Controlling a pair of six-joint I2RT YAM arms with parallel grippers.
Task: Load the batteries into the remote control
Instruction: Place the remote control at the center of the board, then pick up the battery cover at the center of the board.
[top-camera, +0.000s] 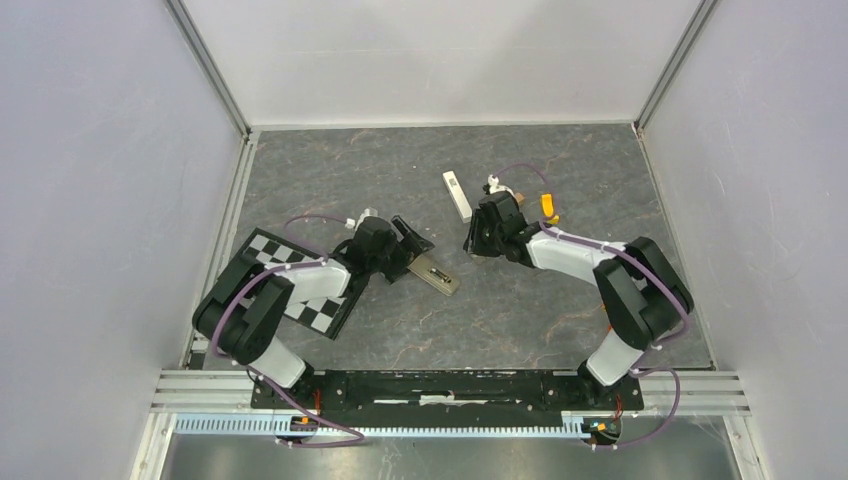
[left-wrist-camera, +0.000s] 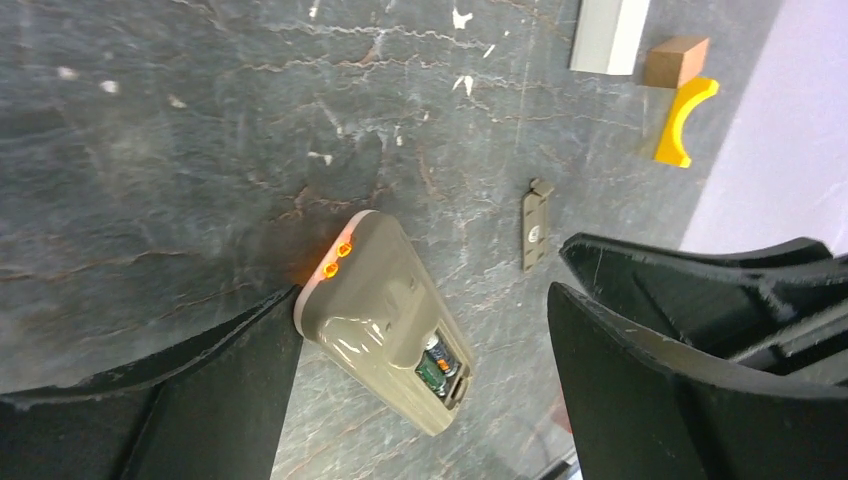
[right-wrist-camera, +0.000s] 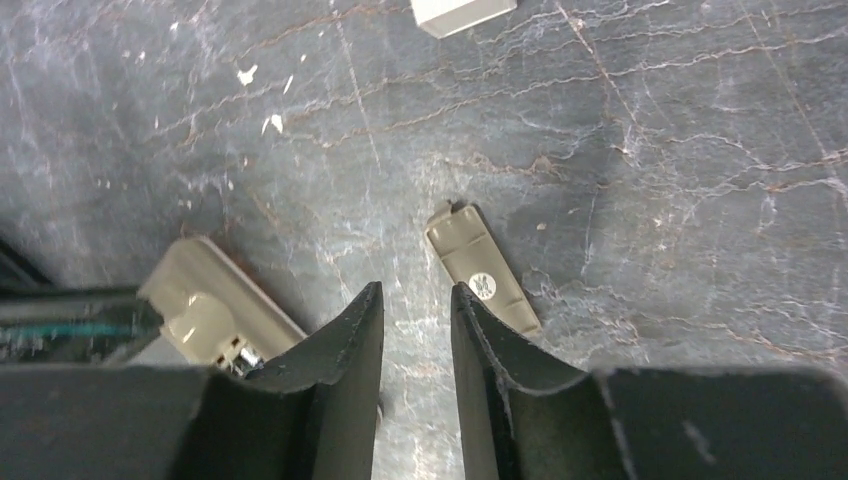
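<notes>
Both sets of jaws hang low over the middle of the counter (top-camera: 560, 320). My left jaws are spread wide and grip nothing. The remote control (left-wrist-camera: 375, 310) lies back-up between them, one long edge touching or just beside one finger (left-wrist-camera: 200, 400) and well apart from the other. My right jaws are nearly together with only a slim gap, and I see nothing held in it. The batteries (left-wrist-camera: 440, 365) sit in the open recess at the remote's end; I cannot tell how many. The loose battery cover (right-wrist-camera: 480, 270) lies flat just beside my right fingertips, on the side of the remote toward the right edge.

I judge the loading close to done, with the cover yet to go on. The cover is thin and flat on a hard slab, so my right fingertips could ride over it or skid it away instead of lifting it. If my left jaws close from this uneven stance, the near finger would push first and the remote could slide or turn. A cell not fully seated would jam the cover.

The counter is dark grey stone-like sheet with pale veins and white chips. Pale walls (top-camera: 100, 200) close three sides, and a checkered board (top-camera: 290, 285) lies by the left edge.
</notes>
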